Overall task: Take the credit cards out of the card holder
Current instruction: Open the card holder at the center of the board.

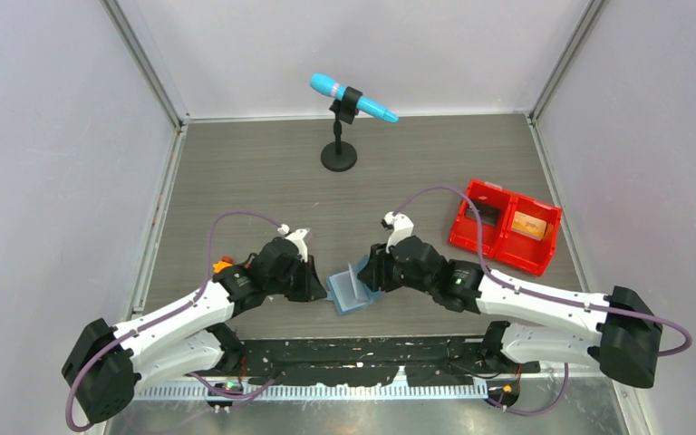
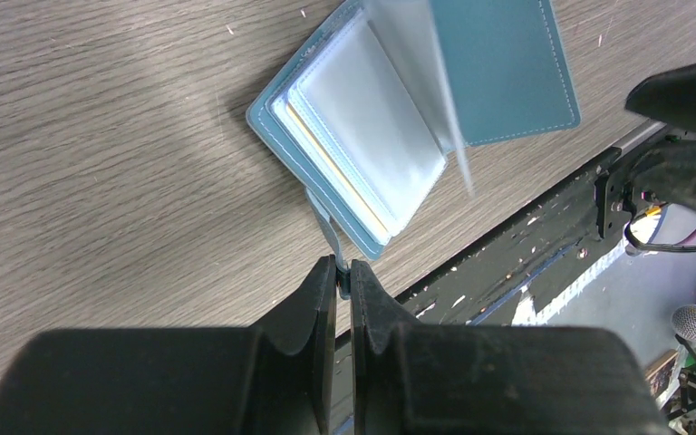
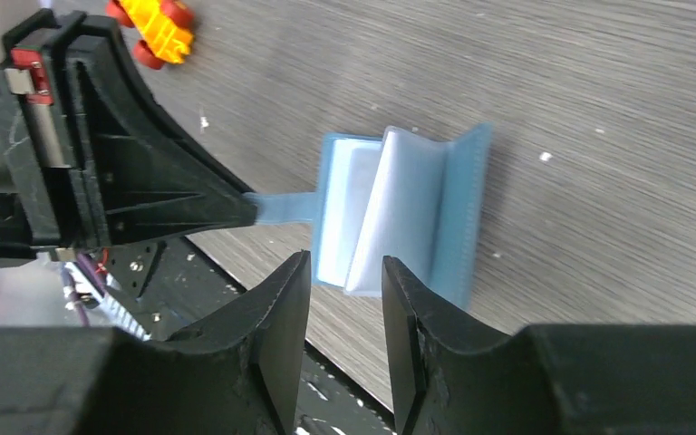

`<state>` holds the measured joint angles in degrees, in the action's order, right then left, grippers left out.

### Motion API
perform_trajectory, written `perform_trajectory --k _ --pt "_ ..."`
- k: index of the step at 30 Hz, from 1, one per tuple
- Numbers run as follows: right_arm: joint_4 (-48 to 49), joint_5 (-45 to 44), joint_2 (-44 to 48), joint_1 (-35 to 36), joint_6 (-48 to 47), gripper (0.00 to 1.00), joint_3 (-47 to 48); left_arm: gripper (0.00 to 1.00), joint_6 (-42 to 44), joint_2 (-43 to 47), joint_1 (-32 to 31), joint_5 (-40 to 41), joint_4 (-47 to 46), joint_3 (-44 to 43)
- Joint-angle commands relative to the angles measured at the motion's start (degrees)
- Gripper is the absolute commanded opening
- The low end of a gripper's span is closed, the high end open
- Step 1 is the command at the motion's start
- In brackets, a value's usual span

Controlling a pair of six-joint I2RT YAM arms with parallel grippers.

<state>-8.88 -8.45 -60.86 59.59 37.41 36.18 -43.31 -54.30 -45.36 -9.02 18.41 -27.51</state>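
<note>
Card holder [image 1: 352,290]: lying open at the middle of the near edge of the desk [image 1: 254,172], one cover standing up.
Left gripper [image 2: 343,272]: pinching the strap tab [image 2: 323,225], fingers clamping tight.
Right gripper [image 3: 344,272]: hovering at the clear sleeves [image 3: 390,208], fingers parted.
Credit card [image 2: 335,168]: showing a gold edge inside a sleeve.

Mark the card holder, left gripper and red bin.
card holder [image 2: 372,118], left wrist view, on its clear inner sleeve.
left gripper [image 2: 344,272], left wrist view, midway between its closed fingertips.
red bin [image 1: 507,256], top external view, on its near wall.
</note>
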Motion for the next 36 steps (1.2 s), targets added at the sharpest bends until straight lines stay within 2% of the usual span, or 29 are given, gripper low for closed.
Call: perform_trajectory --k 1,9,12,14,19,32,36 --pt "9.3 5.0 -3.3 1.4 1.9 0.41 1.1 0.0 -0.4 0.2 0.0 -0.5 -3.0 -0.9" --pt "14.6 6.2 -12.1 4.3 2.1 0.38 2.6 0.0 -0.6 0.7 -0.1 -0.6 -2.8 -0.8" --pt "12.0 1.3 -15.4 6.0 0.9 0.51 5.0 0.0 -0.7 0.8 0.0 -0.6 -2.8 -1.1" --pt "9.9 -1.5 -17.6 6.3 0.5 0.57 6.1 0.0 -0.7 0.9 -0.1 -0.8 -2.6 -1.2" --pt "9.3 -6.0 -21.3 6.4 0.0 0.59 6.1 0.0 -0.5 1.2 -0.1 -0.8 -2.1 -1.3" --pt "9.3 -10.3 -26.5 6.4 -0.3 0.59 6.0 0.0 -0.3 1.4 -0.1 -0.5 -1.1 -2.0" --pt "9.8 -9.9 -27.0 6.4 0.0 0.64 5.5 0.0 -0.4 1.2 0.0 -0.5 -0.9 -2.0"
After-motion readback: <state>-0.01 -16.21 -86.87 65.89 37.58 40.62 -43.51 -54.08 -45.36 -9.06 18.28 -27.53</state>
